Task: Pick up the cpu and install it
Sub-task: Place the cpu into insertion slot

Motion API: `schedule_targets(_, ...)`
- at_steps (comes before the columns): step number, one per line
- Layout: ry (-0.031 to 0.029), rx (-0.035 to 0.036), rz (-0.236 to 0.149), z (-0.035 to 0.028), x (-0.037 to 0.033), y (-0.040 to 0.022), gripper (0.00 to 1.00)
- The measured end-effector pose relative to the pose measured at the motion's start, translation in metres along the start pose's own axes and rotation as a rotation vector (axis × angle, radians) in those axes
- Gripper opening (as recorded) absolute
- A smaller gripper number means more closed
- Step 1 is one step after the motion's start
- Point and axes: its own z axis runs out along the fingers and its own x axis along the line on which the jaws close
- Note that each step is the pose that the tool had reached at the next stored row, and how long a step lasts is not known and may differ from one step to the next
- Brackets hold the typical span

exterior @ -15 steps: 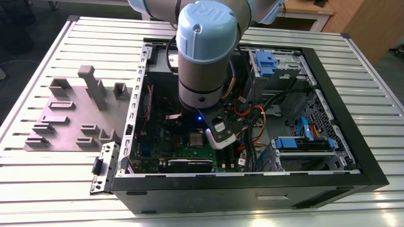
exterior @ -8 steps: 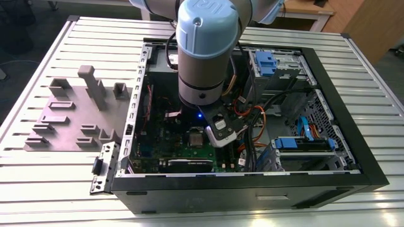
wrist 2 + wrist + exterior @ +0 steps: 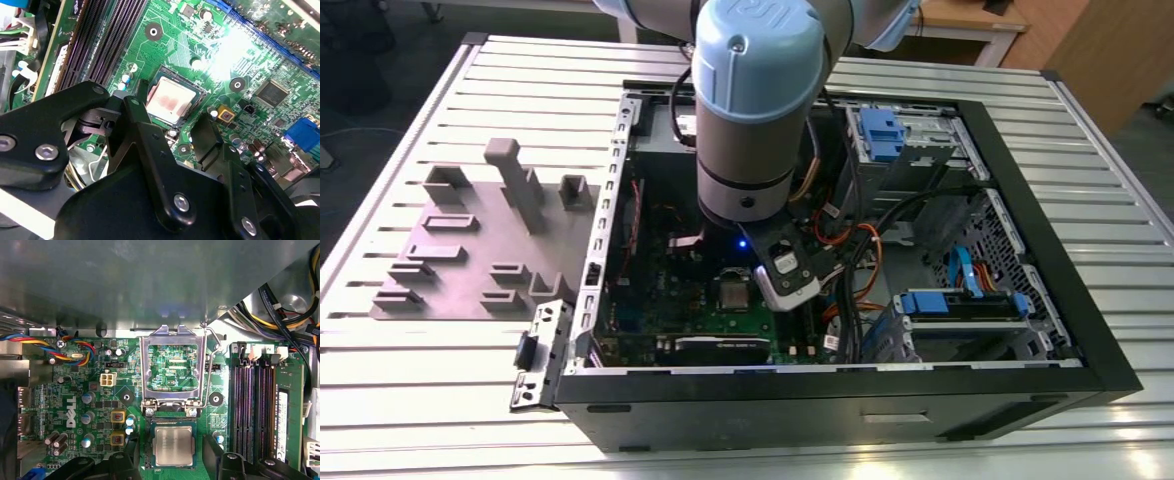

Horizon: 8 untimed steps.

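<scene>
The cpu is a small silver-topped square lying flat in its socket on the green motherboard; in the second wrist view the cpu catches a pinkish reflection. My gripper hangs over it, open, with one black finger on each side and a gap between each finger and the chip. The same straddle appears for the gripper in the second wrist view. The silver socket frame is flipped open beyond the cpu. In the exterior view the arm reaches down into the case, beside the cpu.
The open computer case lies on a slatted metal table. Memory slots run close beside the socket, and cable bundles and blue drive bays crowd the exterior view's right. A grey fixture plate sits left of the case.
</scene>
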Motion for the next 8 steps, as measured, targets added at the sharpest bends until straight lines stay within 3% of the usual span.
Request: schedule_targets(8, 0.0001, 0.0001, 0.000, 0.0001, -0.0008, 0.0000, 0.61)
